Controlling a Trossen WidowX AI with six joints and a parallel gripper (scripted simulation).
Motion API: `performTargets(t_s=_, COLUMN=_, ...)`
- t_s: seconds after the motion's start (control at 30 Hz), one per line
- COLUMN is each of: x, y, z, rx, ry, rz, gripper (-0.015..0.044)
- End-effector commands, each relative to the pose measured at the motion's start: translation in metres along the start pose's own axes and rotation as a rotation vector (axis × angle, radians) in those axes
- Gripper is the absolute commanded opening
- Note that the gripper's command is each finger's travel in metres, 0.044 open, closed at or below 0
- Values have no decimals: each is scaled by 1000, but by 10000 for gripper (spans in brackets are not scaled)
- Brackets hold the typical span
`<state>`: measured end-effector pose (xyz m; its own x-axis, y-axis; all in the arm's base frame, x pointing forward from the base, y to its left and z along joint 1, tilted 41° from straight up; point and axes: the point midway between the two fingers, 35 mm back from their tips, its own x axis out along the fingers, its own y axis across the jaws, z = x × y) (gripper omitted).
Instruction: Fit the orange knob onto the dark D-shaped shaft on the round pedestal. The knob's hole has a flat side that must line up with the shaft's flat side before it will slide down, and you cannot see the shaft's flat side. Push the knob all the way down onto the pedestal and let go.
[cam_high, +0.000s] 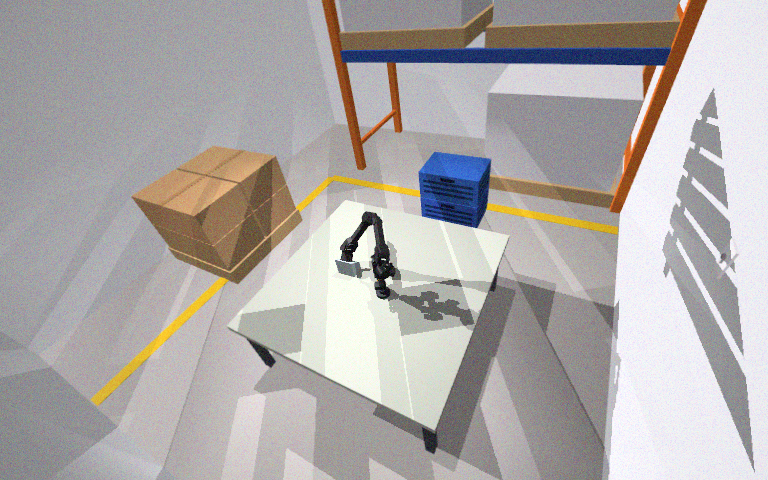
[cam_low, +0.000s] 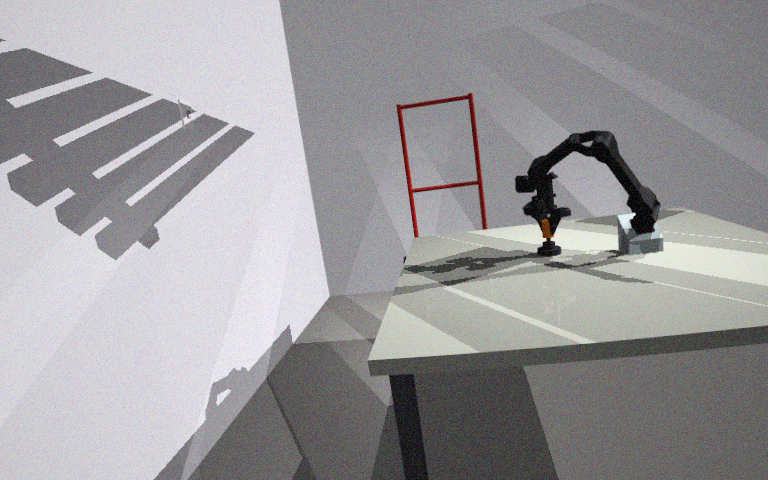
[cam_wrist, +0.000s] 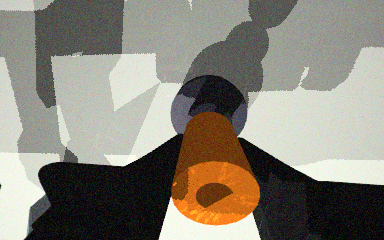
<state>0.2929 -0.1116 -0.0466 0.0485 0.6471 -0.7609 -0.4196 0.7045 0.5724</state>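
Observation:
My gripper (cam_low: 546, 232) (cam_wrist: 209, 140) points down and is shut on the orange knob (cam_low: 546, 225) (cam_wrist: 212, 155). The knob is upright between the fingers, and the D-shaped hole shows in its near end in the wrist view. The round dark pedestal (cam_high: 382, 293) (cam_low: 548, 250) (cam_wrist: 179, 113) stands on the table right below the knob. In the exterior view a narrow dark piece, seemingly the shaft, shows between the knob's lower end and the pedestal. The knob is above the pedestal, not down on it. Whether it touches the shaft's tip cannot be told. The shaft's flat side is hidden.
The pale table (cam_high: 351, 350) (cam_low: 509, 305) bears the arm's grey-blue base block (cam_high: 347, 267) (cam_low: 640, 243) beside the pedestal. Off the table are cardboard boxes (cam_high: 226, 192), blue crates (cam_high: 454, 186) and a red frame (cam_low: 445, 187). Shadows cross the table.

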Motion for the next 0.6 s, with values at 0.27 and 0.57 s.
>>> performTargets(t_s=0.27, x=3, y=-2, z=0, rx=-92, ry=-5, rz=-3, gripper=0)
performTargets(t_s=0.57, x=1, y=-1, z=-1, rx=-92, ry=-4, rz=-3, gripper=0)
